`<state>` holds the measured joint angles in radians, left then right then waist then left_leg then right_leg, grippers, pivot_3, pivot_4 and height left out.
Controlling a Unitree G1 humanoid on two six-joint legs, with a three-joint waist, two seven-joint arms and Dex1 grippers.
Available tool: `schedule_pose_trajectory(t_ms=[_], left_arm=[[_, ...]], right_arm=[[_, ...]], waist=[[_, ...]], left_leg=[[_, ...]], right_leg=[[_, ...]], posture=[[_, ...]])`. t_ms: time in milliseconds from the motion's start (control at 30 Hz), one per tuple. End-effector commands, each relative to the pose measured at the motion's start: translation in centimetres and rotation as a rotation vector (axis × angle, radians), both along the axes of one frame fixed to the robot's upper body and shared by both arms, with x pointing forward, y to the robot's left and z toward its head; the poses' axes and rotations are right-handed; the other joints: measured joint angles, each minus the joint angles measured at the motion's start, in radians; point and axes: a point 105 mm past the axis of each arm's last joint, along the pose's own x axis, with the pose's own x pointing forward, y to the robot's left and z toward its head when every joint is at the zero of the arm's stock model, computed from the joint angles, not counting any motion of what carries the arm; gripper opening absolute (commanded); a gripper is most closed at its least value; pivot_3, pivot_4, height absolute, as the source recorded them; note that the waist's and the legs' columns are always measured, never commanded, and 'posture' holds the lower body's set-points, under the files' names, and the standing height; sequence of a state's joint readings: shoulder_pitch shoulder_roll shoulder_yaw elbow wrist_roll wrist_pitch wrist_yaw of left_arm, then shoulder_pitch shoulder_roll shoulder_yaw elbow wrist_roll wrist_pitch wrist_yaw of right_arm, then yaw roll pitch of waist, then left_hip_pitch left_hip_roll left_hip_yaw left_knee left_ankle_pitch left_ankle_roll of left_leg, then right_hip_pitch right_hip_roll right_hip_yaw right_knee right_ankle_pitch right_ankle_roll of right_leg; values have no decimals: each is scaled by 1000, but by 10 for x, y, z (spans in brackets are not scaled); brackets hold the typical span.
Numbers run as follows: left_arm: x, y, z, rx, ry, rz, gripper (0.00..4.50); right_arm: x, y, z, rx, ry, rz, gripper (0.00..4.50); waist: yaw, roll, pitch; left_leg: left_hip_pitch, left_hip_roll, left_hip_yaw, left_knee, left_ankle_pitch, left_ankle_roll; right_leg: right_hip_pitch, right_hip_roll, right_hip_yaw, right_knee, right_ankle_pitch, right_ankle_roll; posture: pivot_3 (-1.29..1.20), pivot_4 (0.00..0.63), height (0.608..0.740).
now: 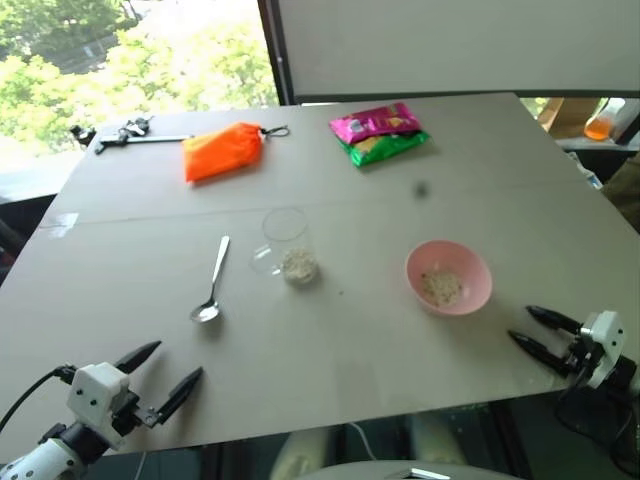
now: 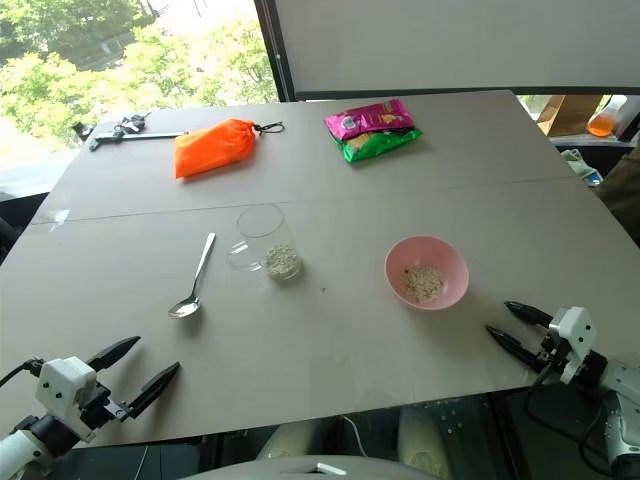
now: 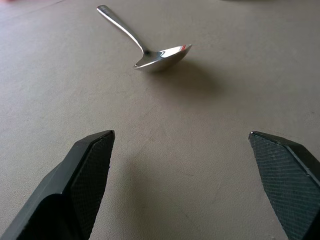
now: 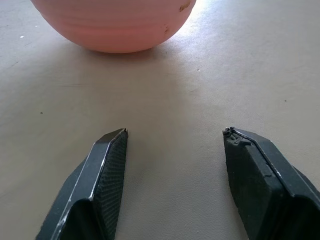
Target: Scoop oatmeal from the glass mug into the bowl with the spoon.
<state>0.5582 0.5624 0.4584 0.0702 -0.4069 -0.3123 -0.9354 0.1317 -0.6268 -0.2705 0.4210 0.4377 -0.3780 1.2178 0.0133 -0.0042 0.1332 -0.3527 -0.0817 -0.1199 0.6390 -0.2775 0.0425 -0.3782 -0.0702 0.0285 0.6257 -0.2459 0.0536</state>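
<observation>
With both grippers spread empty, the left gripper (image 1: 166, 375) could skid the spoon (image 1: 211, 283) at its 1 o'clock into the glass mug (image 1: 287, 248).

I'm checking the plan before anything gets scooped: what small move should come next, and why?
Probably ease the open left gripper forward to the spoon: it lies untouched on the table just ahead, and oatmeal remains in the glass mug.

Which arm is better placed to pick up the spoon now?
Left, probably: the open left gripper faces the spoon nearby, while the right gripper sits by the bowl.
</observation>
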Motion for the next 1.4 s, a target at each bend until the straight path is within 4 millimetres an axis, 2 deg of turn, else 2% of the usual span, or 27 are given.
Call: schedule_pose_trajectory(t_ms=[33, 133, 700, 867, 1067, 1133, 1233, 1333, 1400], left_arm=[[-18, -10, -24, -48, 118, -18, 4500], [-23, -13, -28, -79, 128, 3, 4500], [-24, -17, -33, -111, 110, 8, 4500], [-24, -16, -34, -116, 106, 13, 4500], [-23, -10, -28, -141, 85, 49, 4500], [-22, -10, -16, -170, 63, 41, 4500], [-20, -12, -4, -194, 50, 25, 4500], [-7, -34, 22, -248, 23, -56, 4500], [1, -41, 32, -266, 10, -76, 4500]], right_arm=[[-8, 8, -16, 2, 76, 40, 3070], [-6, 7, -14, 0, 74, 45, 3070], [-4, 10, -12, 4, 72, 67, 3070], [-6, 18, -10, 3, 66, 107, 3070], [-22, 57, -2, 58, 71, 236, 3070], [-29, 81, 16, 104, 60, 310, 3070], [-32, 102, 37, 147, 53, 351, 3070], [-33, 137, 79, 189, 35, 444, 3070], [-31, 151, 94, 176, 35, 460, 3070]], waist=[[-1, 0, 0], [-3, 0, 0], [-3, 2, 1], [-3, 4, 2], [-1, 8, 2], [-1, 9, 1], [-1, 11, 5], [0, 11, 13], [1, 8, 16]], left_leg=[[0, 0, 0, 0, 0, 0], [0, 0, 1, 0, -1, 1], [0, 0, 3, -1, -1, 2], [-1, 0, 3, -1, -1, 2], [-3, 0, 2, -2, -1, 2], [-7, 0, 2, -2, -1, 2], [-14, 0, 2, -2, -1, 3], [-19, -1, 3, 3, -1, 2], [-28, -1, 1, 9, -1, 2]], right_leg=[[0, 0, 0, 0, 0, 0], [0, 0, 2, 0, 0, 1], [-1, 0, 4, 0, -2, 3], [-1, 0, 4, 0, -2, 3], [-4, 0, 3, 0, -2, 3], [-8, 0, 2, 0, -2, 3], [-16, 0, 2, 1, 0, 0], [-19, -1, 3, 1, 1, 0], [-26, -1, -1, 2, 2, 2]], posture=[[0, 150, 740], [0, 150, 740], [0, 150, 740], [0, 150, 740], [0, 150, 740], [0, 150, 740], [0, 150, 740], [0, 150, 740], [0, 150, 740]])
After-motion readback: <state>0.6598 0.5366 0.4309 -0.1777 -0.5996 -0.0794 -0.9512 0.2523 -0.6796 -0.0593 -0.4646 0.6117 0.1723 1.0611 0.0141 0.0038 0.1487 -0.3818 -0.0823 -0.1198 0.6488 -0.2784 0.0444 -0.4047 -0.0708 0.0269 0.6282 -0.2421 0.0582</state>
